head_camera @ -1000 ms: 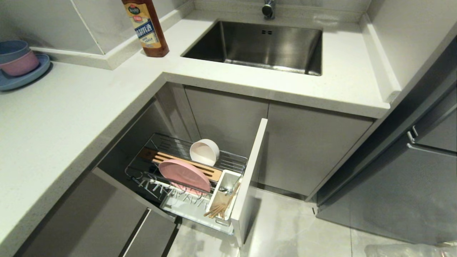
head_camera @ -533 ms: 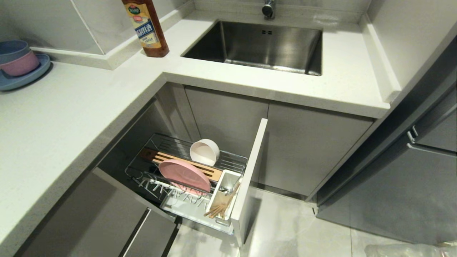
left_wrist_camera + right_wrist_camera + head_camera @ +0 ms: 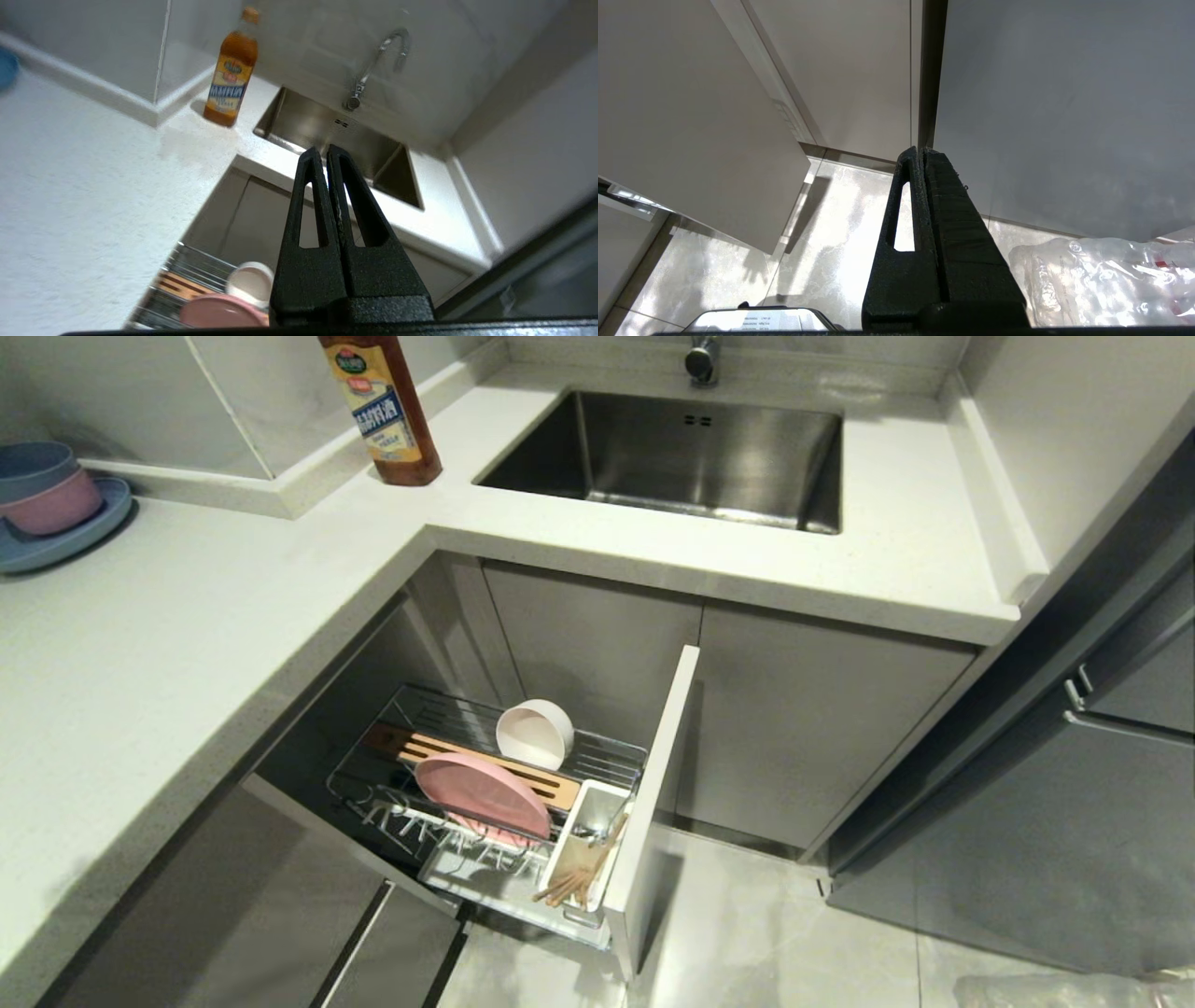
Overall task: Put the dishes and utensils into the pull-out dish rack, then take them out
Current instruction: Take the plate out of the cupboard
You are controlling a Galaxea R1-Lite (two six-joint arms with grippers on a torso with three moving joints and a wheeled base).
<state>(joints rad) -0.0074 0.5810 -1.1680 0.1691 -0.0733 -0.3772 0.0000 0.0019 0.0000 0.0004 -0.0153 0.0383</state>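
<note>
Left wrist view: the left gripper [image 3: 325, 154] has its fingers pressed together with nothing between them, and it is held above the counter [image 3: 84, 196], pointing toward the sink [image 3: 327, 140]. The rack [image 3: 187, 280] lies below and behind the fingertips, far under the wrist. In it the bowl [image 3: 250, 283] stands on edge against the wooden block [image 3: 175, 285], and the plate [image 3: 219, 313] stands just in front of the bowl, nearer the wrist.

Head view: neither arm shows. The rack [image 3: 616, 751] is pulled out, and its long axis runs from the cabinet opening out to the door front [image 3: 658, 784]. The plate [image 3: 481, 795] and bowl [image 3: 534, 734] are slotted upright, and the chopsticks [image 3: 577, 879] lean in the cup [image 3: 583, 807] at the door end.

Right wrist view: the right gripper [image 3: 920, 151] is closed and empty, low beside the cabinets, pointing forward and slightly down.

Judgement: loading looks complete, so unloading is due. The left gripper is the nearer one; it must tip downward and open before reaching the plate rim.
</note>
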